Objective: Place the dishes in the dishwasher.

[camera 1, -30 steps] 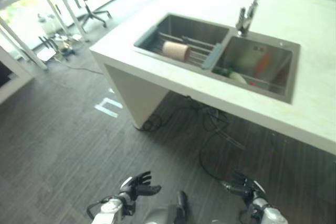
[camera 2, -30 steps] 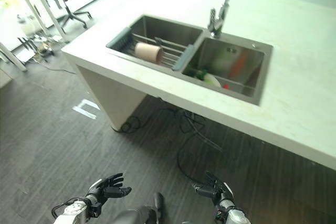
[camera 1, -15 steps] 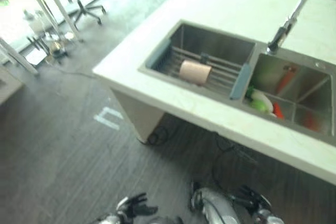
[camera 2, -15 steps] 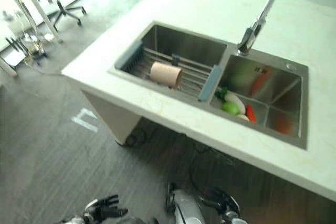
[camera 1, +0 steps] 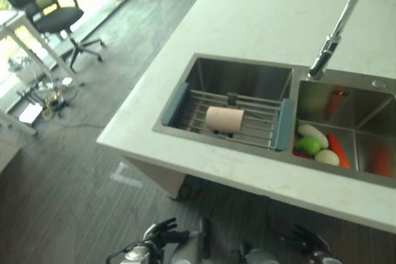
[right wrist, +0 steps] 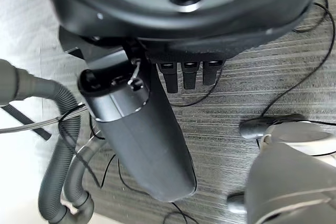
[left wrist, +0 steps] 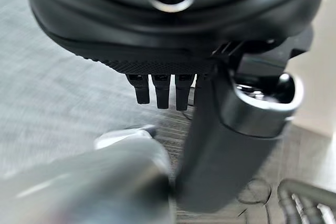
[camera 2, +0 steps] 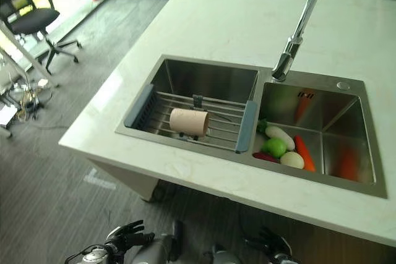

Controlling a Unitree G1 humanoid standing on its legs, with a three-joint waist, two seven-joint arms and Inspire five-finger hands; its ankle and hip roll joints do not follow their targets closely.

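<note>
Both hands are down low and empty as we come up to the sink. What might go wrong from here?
1. The pink cup lies on its side on the wire rack, so it may roll away from a grasp.
2. The left hand and right hand hang below the white countertop; raised straight up, they may hit its front edge.

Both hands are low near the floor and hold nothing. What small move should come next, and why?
Probably raise the left hand toward the pink cup lying on its side on the sink rack. Both the left hand and the right hand hang open, far below the counter, and the cup lies on the robot's left side.
</note>
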